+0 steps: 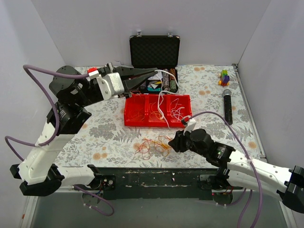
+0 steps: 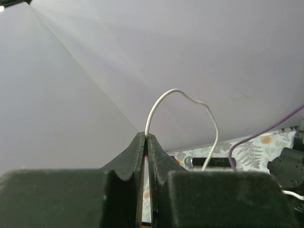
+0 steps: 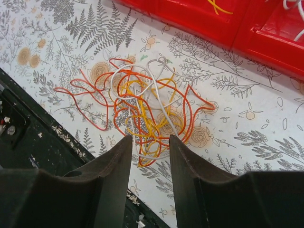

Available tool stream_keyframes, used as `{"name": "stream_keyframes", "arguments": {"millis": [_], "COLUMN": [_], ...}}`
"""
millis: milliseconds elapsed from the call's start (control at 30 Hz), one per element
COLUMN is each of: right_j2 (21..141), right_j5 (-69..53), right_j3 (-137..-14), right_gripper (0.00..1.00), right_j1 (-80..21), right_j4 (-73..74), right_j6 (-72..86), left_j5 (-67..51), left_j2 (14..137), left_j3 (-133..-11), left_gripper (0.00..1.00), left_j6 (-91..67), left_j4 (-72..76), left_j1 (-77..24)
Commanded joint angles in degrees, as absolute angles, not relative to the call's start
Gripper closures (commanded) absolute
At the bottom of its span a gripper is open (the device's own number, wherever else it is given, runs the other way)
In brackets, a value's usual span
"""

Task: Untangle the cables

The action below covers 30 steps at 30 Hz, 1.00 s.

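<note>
L tool [image 2: 145, 137] is clamped shut on a thin white cable [image 2: 175, 92], held up high by the open black case [image 1: 154, 47] at the back. From the top view that cable hangs down across the red tray [image 1: 142, 124], which has a few other loose strands in its compartments. The main tangle [image 3: 142, 109] (orange, yellow, reddish loops w/ a white strand through it) lies flat on the bench [image 1: 95, 137], just in front of the tray and near the front edge. R tool [image 3: 151, 140] hovers low at the right side of the tangle, jaws part-way apart w/ strands showing in the gap; nothing looks pinched yet.

Step, as I read it: carrying the white cable away from the bundle w/ the L arm. Most of the job looks left to do. Next move needs the L tool to carry the white cable clear and let it go, then the R tool to settle on one loop only, pref. an outer orange one, then pull slowly so the rest doesn't drag along or knot tighter
</note>
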State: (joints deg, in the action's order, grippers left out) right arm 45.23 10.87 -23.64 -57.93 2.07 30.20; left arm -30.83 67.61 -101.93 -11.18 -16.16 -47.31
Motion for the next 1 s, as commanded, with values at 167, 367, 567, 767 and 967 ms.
{"name": "stream_keyframes", "arguments": {"millis": [167, 367, 567, 767, 967], "right_j2": [38.9, 32.4, 30.7, 26.6, 23.3], "right_j5": [18.0, 23.7, 34.9, 39.3, 42.0], "right_j3": [-33.5, -36.1, -37.4, -36.7, -37.3], "right_gripper": [0.46, 0.46, 0.47, 0.48, 0.48], "right_j1": [-58.5, -58.5, -58.5, -58.5, -58.5], "right_j4": [8.3, 11.5, 21.5, 24.4, 27.0], "right_j6": [28.1, 27.2, 33.5, 35.6, 36.3], "left_j5": [-30.2, -26.8, -24.1, -23.7, -21.2], "left_j2": [68.6, 72.1, 78.1, 81.9, 85.4], "left_j3": [-103.0, -96.9, -96.2, -92.9, -87.3], "left_gripper": [1.0, 1.0, 1.0, 1.0, 1.0], "left_j6": [-9.9, -8.9, -7.6, -7.3, -3.4], "left_j4": [-10.0, 2.0, 9.4, 12.1, 16.1], "left_j1": [-47.0, -47.1, -47.1, -47.1, -47.0]}}
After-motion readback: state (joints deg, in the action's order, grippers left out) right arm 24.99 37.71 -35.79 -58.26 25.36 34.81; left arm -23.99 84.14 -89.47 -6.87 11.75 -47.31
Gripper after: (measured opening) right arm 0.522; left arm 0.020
